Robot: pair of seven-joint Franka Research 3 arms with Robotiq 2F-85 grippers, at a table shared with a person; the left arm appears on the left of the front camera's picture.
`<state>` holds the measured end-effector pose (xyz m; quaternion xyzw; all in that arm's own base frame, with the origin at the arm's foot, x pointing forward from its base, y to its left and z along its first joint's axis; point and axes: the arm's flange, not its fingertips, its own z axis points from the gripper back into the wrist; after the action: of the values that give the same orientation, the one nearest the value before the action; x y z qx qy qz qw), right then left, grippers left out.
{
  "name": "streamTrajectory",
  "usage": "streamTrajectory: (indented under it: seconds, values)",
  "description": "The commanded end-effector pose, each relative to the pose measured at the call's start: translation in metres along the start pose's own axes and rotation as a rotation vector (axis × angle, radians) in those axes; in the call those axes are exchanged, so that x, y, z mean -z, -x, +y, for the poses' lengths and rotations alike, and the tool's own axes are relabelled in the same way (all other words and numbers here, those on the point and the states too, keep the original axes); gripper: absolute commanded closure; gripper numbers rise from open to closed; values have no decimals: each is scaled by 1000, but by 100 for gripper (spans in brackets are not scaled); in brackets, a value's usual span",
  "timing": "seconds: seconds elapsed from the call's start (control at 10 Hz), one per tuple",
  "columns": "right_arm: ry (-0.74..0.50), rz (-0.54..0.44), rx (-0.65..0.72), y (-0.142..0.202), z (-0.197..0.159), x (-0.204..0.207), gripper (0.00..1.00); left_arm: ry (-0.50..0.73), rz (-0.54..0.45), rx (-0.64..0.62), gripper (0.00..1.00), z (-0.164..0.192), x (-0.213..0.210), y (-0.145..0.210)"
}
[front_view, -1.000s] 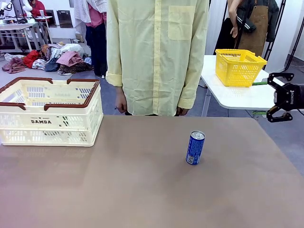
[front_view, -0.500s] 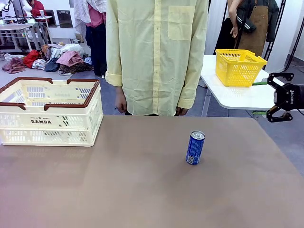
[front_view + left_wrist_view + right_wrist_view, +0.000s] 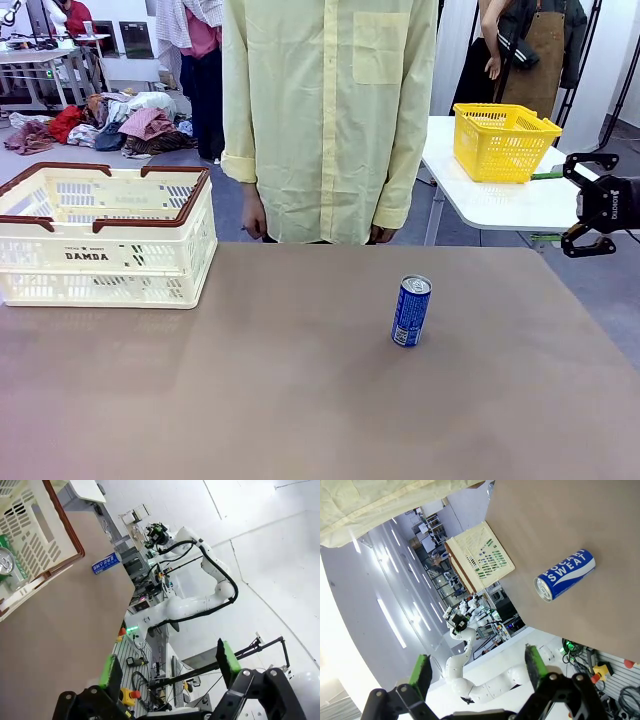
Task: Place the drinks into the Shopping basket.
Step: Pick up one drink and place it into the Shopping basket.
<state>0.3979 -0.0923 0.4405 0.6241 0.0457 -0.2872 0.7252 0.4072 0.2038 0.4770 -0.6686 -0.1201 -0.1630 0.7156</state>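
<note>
- Left fingers (image 3: 110,669): spread wide, grasping nothing. Bare bench (image 3: 55,630) and a corner of the Shopping basket (image 3: 35,535) lie ahead of them.
- Right fingers (image 3: 422,676): spread wide, empty. The front view places them (image 3: 590,158) beyond the bench's right edge, well apart from the blue can (image 3: 411,311).
- The left wrist view shows the green can (image 3: 4,561), silver top visible, inside the basket. The front view meets the basket's slotted side wall.
- Count: two cans, one Shopping basket, and one yellow basket (image 3: 500,140) on a separate white table.
- The blue can stands upright, right of centre, with open bench all round. The Shopping basket sits at the far-left edge. A person (image 3: 330,120) stands at the far edge.
</note>
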Motion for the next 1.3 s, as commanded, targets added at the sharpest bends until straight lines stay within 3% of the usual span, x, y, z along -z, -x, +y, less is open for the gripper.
streamTrajectory:
  seconds: [0.0, 1.1, 1.2]
  values:
    - [6, 8, -4, 1, 3, -2, 0, 9, -2, -6, 0, -2, 2, 3]
    - [0, 0, 0, 0, 0, 0, 0, 9, -2, -6, 0, -2, 2, 3]
    - [131, -14, -63, 17, 22, 22, 0, 9, -2, -6, 0, -2, 2, 3]
